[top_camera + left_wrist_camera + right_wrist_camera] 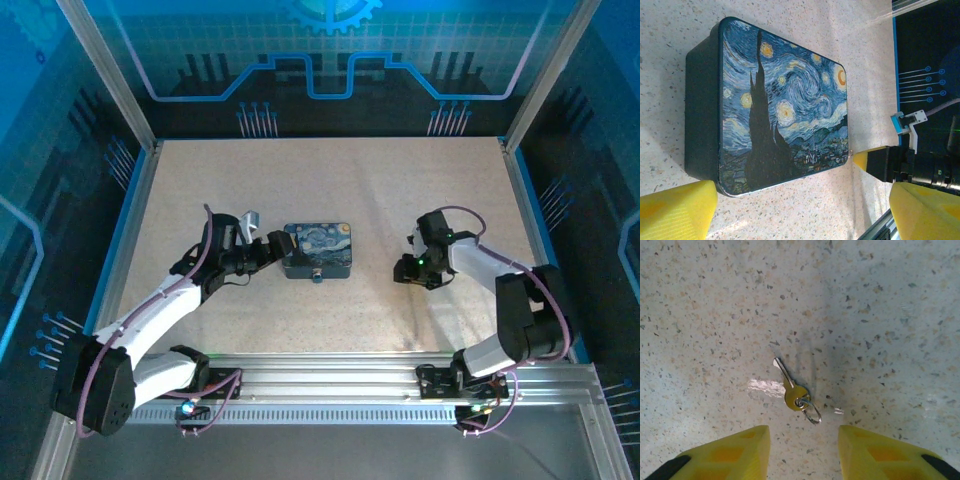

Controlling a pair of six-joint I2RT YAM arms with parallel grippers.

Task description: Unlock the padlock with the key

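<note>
Right tool (800,440): jaws apart, above key (790,387), flat on table (890,315) between centre and right edge. Handling: probably light, stiff, thin, slippery; pinch at round head. Left tool (800,215): apart, beside tin (780,110).

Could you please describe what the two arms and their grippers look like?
The left arm and right arm have white link covers and black joints, with a purple cable looped along each. A green light glows near the right wrist. The gripper fingers are yellow wedges with black backing.
</note>
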